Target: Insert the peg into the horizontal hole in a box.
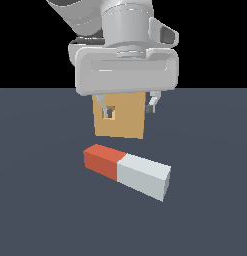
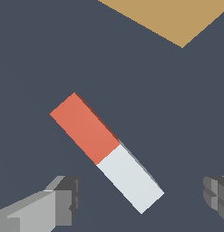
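So the peg is just lying flat on the worktop in the lower middle of the exterior view, with the box and its hole behind it, well apart. The gripper hangs above with jaws spread wide, holding nothing. I'd rotate to square the jaws across the peg's long sides, then drop onto the white end so the red end goes in first.

Simulated scene, flat slate floor, black void

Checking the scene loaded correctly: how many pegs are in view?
1. The peg lies flat on the floor in front of the box, below the open gripper, untouched. None seem hidden.
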Robot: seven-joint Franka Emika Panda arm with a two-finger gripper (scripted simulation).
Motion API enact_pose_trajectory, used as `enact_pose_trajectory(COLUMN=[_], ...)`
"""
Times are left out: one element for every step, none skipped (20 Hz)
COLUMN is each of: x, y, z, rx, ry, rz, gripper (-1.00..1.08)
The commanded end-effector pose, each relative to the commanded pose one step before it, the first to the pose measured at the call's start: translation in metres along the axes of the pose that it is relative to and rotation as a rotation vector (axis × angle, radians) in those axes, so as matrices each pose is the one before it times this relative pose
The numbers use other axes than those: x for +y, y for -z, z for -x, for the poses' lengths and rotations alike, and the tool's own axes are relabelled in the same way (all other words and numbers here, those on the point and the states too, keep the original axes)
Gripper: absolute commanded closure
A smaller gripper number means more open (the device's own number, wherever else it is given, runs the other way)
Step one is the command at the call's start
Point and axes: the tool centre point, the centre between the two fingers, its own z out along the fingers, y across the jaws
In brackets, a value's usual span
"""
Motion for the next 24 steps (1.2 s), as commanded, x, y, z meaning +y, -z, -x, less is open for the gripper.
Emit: enact_pose_trajectory(x=[-0.00073, -0.00029, -0.00029, -0.00028, -0.00028, -0.00029, -0.00028, -0.00028, -0.00028, -0.00028, -0.00027, -0.00027, -0.00027, -0.00027, -0.00026, -0.00025, -0.00025, -0.00023, -0.00022, -0.0002, -0.00019, -0.00016, -0.00014, -0.00012], y=[-0.00628, -0.0025, -0.00252, -0.00253, -0.00255, -0.00256, -0.00257, -0.00259, -0.00261, -0.00262, -0.00264, -0.00266, -0.00267, -0.00269, -0.00271, -0.00273, -0.00274, -0.00266, -0.00253, -0.00241, -0.00228, -0.00215, -0.00202, -0.00189], z=[0.00411, 0.00165, 0.00167, 0.00167, 0.00169, 0.0017, 0.00171, 0.00172, 0.00173, 0.00175, 0.00176, 0.00177, 0.00179, 0.00181, 0.00182, 0.00183, 0.00185, 0.00179, 0.00171, 0.00163, 0.00155, 0.00146, 0.00138, 0.0013], rx=[0.00309, 0.00119, 0.00119, 0.00119, 0.0012, 0.0012, 0.0012, 0.0012, 0.0012, 0.0012, 0.0012, 0.0012, 0.0012, 0.0012, 0.0012, 0.00119, 0.00119, 0.00114, 0.00108, 0.00102, 0.00095, 0.00089, 0.00083, 0.00077], ry=[0.06028, 0.02387, 0.02398, 0.02412, 0.02424, 0.02436, 0.02451, 0.02465, 0.0248, 0.02495, 0.0251, 0.02526, 0.02542, 0.02558, 0.02576, 0.02594, 0.02605, 0.0253, 0.02411, 0.02293, 0.02173, 0.02052, 0.01929, 0.01806], rz=[-0.00226, -0.00097, -0.00098, -0.00099, -0.001, -0.001, -0.00101, -0.00103, -0.00104, -0.00105, -0.00106, -0.00108, -0.00109, -0.00111, -0.00113, -0.00115, -0.00117, -0.00115, -0.00111, -0.00107, -0.00103, -0.00099, -0.00095, -0.00091], gripper=[-0.92, -0.92, -0.92, -0.92, -0.92, -0.92, -0.92, -0.92, -0.92, -0.92, -0.92, -0.92, -0.92, -0.92, -0.92, -0.92, -0.92, -0.92, -0.92, -0.92, -0.92, -0.92, -0.92, -0.92])
